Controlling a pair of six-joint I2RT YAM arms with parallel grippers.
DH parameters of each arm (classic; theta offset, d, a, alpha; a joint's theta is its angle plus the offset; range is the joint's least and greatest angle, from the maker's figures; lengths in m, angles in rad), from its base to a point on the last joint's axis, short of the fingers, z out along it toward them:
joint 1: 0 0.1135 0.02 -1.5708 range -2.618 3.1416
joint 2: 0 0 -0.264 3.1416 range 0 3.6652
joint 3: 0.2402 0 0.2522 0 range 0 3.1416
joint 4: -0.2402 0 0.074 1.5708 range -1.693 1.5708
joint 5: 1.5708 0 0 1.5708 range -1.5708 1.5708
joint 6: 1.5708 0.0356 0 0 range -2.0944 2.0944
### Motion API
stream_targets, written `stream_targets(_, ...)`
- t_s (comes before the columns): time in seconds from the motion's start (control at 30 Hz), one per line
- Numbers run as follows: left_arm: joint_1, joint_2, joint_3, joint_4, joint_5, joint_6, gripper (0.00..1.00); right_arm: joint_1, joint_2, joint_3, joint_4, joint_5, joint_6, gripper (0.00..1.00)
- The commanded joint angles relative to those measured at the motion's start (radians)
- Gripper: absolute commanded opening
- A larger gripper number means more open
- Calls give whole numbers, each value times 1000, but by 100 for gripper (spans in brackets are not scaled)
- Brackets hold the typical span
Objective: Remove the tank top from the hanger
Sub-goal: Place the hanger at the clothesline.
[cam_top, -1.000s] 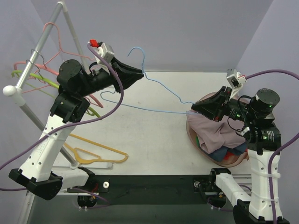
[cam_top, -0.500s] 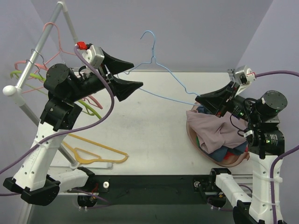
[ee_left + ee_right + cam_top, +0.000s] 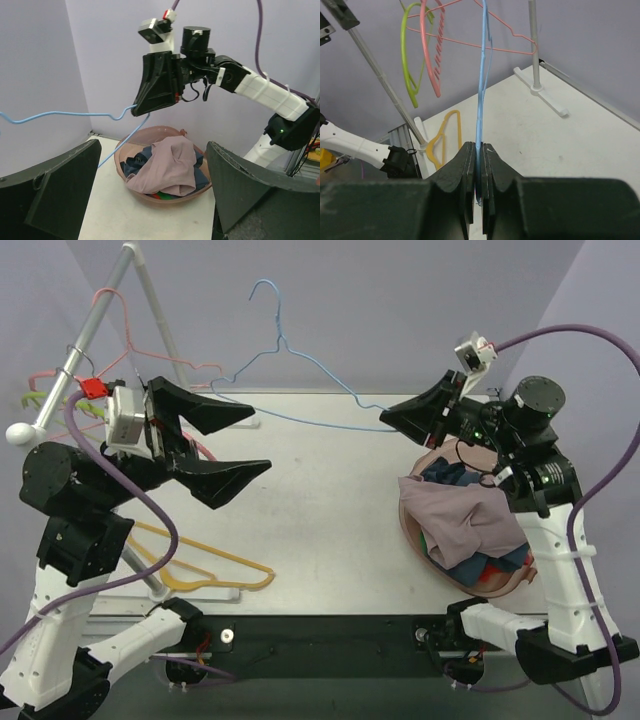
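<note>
The bare blue wire hanger (image 3: 300, 370) hangs in the air over the far side of the table. My right gripper (image 3: 385, 420) is shut on one end of it, and the wire runs up between the closed fingers (image 3: 480, 150). The mauve tank top (image 3: 460, 520) lies crumpled on top of other clothes in the brown bowl (image 3: 408, 530), off the hanger and below my right arm. My left gripper (image 3: 260, 440) stands wide open at the left, apart from the hanger, with nothing between its fingers (image 3: 60, 190). In the left wrist view the tank top (image 3: 170, 165) and the hanger (image 3: 60, 115) lie ahead.
A metal clothes rack (image 3: 90, 330) stands at the far left with pink hangers (image 3: 130, 350) and a green hanger (image 3: 50, 400) on it. A yellow hanger (image 3: 200, 560) lies on the table near the rack's foot. The bowl also holds dark blue, red and green clothes.
My left gripper opened, let go of the blue hanger and drew back to the left. My right gripper, still shut on the hanger's end, rose and moved away from the bowl.
</note>
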Motion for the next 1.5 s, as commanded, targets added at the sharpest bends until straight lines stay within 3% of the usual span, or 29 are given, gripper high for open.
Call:
stream_targets(0.0, -4, -27, 89, -70, -62, 7, 97, 70, 89, 119, 70, 62, -77, 0)
stream_targets(0.3, -3, -33, 241, -211, -221, 62, 97, 249, 301, 285, 31, 51, -155, 0)
stream_targets(0.7, -3, -11, 178, -172, -206, 47, 97, 406, 517, 431, 174, 211, -255, 0)
stream_targets(1.0, -3, 1, 120, -164, -175, 50, 97, 449, 729, 670, 214, 165, -215, 0)
stream_targets(1.47, -3, 32, 15, -81, -45, 18, 97, 478, 706, 555, 392, 231, -191, 0)
